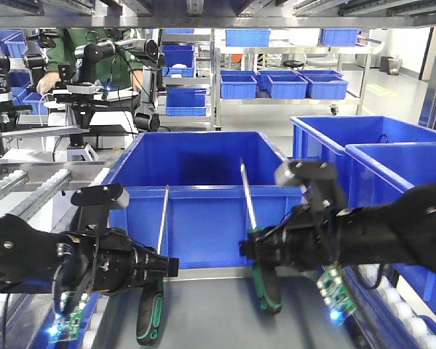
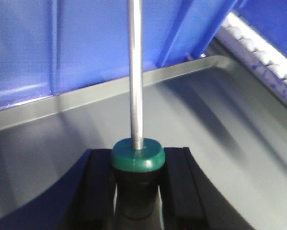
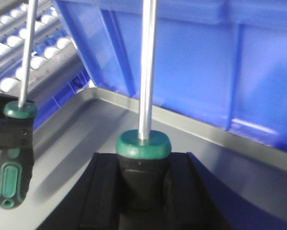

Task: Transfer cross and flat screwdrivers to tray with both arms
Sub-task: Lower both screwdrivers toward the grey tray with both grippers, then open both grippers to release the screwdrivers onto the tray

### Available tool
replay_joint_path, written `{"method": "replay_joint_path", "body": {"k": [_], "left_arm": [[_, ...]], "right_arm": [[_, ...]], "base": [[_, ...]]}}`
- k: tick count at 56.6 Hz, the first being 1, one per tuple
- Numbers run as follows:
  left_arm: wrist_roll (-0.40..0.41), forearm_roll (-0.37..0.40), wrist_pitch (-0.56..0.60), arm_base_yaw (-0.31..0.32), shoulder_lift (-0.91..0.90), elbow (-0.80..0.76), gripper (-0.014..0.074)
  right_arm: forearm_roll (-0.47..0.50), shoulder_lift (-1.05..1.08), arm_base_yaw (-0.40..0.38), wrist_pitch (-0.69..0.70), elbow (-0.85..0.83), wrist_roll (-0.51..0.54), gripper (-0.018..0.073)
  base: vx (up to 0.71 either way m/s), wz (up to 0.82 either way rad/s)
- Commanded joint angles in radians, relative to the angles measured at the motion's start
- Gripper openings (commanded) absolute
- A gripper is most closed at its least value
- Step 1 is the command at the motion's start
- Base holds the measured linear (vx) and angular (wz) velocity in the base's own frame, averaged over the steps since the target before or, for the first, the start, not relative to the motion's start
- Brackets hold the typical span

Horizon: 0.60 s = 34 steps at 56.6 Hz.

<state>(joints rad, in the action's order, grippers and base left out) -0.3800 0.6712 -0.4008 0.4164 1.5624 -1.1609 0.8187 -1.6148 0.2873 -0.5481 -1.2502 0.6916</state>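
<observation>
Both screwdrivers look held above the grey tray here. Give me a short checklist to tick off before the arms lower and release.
1. Left gripper shut on the left screwdriver: ok, fingers flank the handle.
2. Right gripper shut on the right screwdriver: ok.
3. Both tools over the tray: ok, grey floor lies behind each handle in the wrist views.
4. Shafts clear of the blue bin: cannot tell; they rise in front of its wall.
5. Handles apart from each other: ok, a gap shows in the front view.
6. Handle ends touching the tray floor: cannot tell.
</observation>
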Motion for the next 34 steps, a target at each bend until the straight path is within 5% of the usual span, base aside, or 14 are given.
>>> {"method": "replay_joint_path", "body": {"k": [1, 22, 34], "left_arm": [[0.002, 0.030, 0.082, 0.007, -0.022, -0.027, 0.0126], [0.002, 0.031, 0.037, 0.006, 0.028, -0.027, 0.0553], [0.002, 0.031, -0.027, 0.006, 0.025, -0.027, 0.0607]], "right_arm": [[0.038, 0.014, 0.001, 0.038, -0.029, 0.010, 0.0074], [0.041, -0.058, 0.001, -0.093, -0.029, 0.005, 0.0432], [0.065, -0.046, -0.001, -0.118, -0.029, -0.052, 0.0608]], "base": [[0.00, 0.00], [0.00, 0.00], [0.00, 0.00]]}}
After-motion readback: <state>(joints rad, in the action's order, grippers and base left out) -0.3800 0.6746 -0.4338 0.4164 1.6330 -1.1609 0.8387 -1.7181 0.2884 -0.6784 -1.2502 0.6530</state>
